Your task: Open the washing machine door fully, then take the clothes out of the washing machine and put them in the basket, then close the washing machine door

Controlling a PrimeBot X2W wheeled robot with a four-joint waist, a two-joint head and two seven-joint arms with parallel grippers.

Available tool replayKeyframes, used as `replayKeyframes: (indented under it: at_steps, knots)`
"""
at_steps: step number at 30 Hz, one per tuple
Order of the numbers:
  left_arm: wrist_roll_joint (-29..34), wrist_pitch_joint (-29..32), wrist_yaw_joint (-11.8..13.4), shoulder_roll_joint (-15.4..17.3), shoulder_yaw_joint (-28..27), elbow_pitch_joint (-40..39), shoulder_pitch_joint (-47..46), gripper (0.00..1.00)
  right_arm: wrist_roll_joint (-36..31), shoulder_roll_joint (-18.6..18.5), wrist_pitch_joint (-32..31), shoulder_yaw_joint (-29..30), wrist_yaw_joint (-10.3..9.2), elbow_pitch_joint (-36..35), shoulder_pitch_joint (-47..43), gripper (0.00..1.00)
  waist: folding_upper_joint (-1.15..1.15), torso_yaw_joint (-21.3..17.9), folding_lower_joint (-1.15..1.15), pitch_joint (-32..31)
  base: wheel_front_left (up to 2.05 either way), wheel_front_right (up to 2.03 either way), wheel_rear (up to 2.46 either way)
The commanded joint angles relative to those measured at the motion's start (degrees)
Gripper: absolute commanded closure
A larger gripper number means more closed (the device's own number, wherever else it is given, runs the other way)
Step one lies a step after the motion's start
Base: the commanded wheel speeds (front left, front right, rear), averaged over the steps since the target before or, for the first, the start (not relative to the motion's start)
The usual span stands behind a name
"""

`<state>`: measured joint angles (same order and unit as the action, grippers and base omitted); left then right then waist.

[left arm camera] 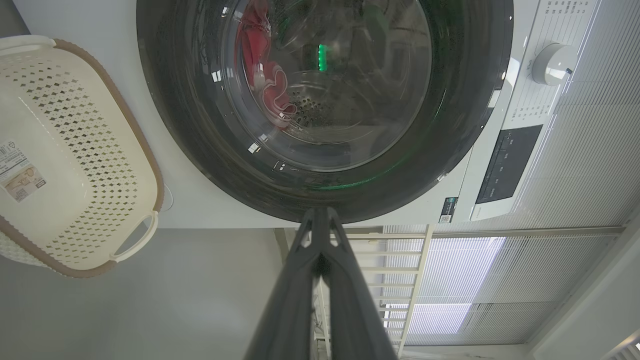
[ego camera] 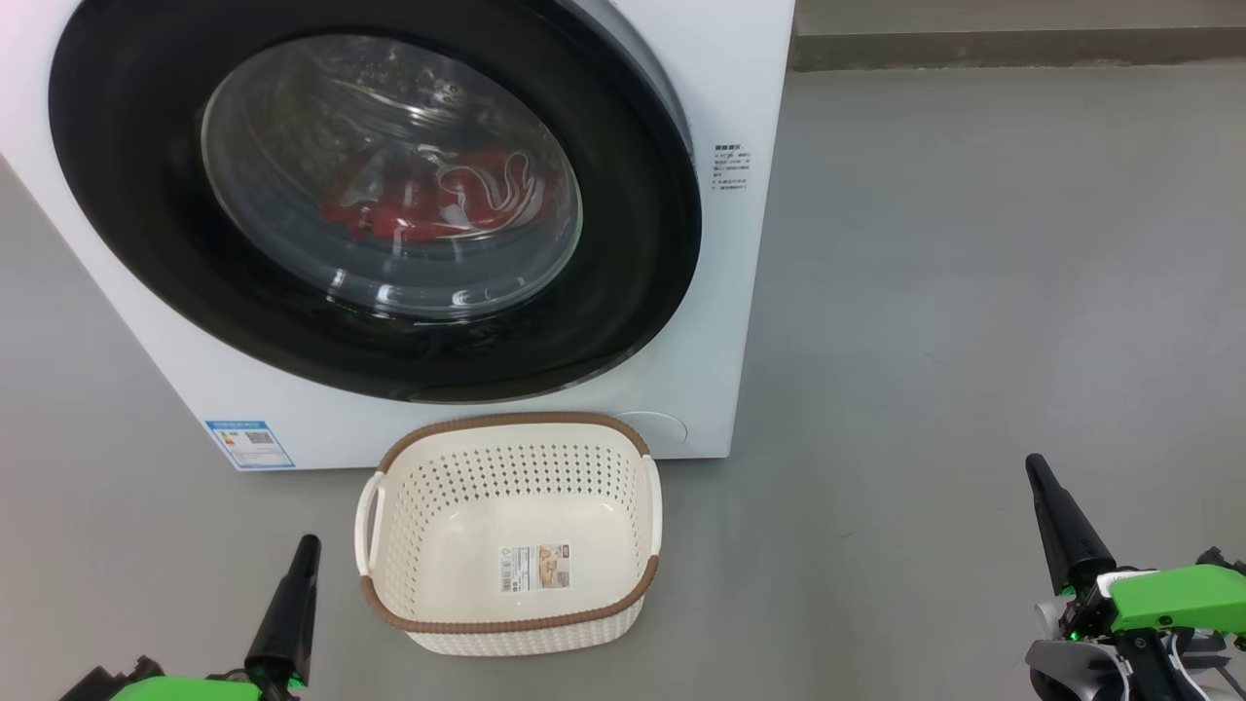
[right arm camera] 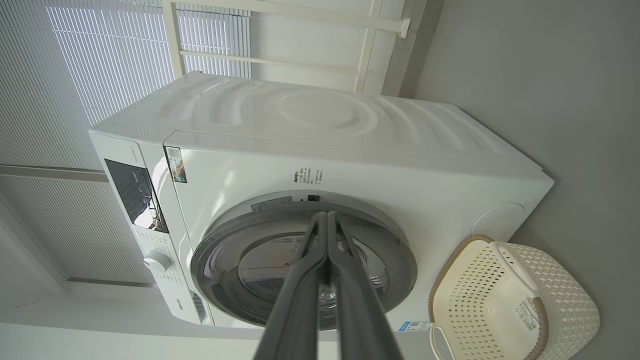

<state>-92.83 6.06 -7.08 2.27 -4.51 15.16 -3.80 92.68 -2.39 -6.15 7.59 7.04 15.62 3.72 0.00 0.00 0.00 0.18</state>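
Going left to right: the left claw (ego camera: 306, 555) sits low over the near left part of the floor (ego camera: 973, 292). Its two dark fingers are pressed together with nothing between them, pointing up toward the washing machine (ego camera: 745, 117). Just past it there's the little blue sticker (ego camera: 249, 444) on the machine's bottom left corner. Then the big one: the washing machine door (ego camera: 127, 204) covers the opening, black rim and bulging glass facing the robot. I honestly can't tell if it's latched or cracked a hair on its right side, but either way it's nowhere near fully open. Through the glass you can see the clothes (ego camera: 428, 200), a red heap with white stripes lying low inside. The basket (ego camera: 511, 424) stands on the floor right in front of the machine, under the door's lower right part, its far rim close up to the machine's front. There's nothing in it but the paper label (ego camera: 534, 568) on its bottom. Over on the right, well apart from the basket, the right claw (ego camera: 1038, 479) has its fingers pinched together too and holds nothing. Progress-wise I'd call it basically zero: swinging the door open, pulling the clothes out, dropping them in the basket and closing the door all look left to do.
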Motion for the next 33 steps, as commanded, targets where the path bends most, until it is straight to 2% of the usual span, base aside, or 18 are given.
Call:
replayKeyframes:
  at_steps: [1, 33]
  knots:
    - [0.71, 0.47, -0.41, 0.62, -2.06, -1.12, -2.39, 1.00, -0.55, -0.50, -0.37, -1.02, 0.45, -1.59, 2.47, 1.00, 0.00, 0.00, 0.00, 0.00, 0.00, 0.00, 0.00]
    - [0.72, 0.47, -0.41, 0.61, -2.07, -1.12, -2.39, 1.00, -0.56, -0.50, -0.38, -1.01, 0.45, -1.59, 2.47, 1.00, 0.00, 0.00, 0.00, 0.00, 0.00, 0.00, 0.00]
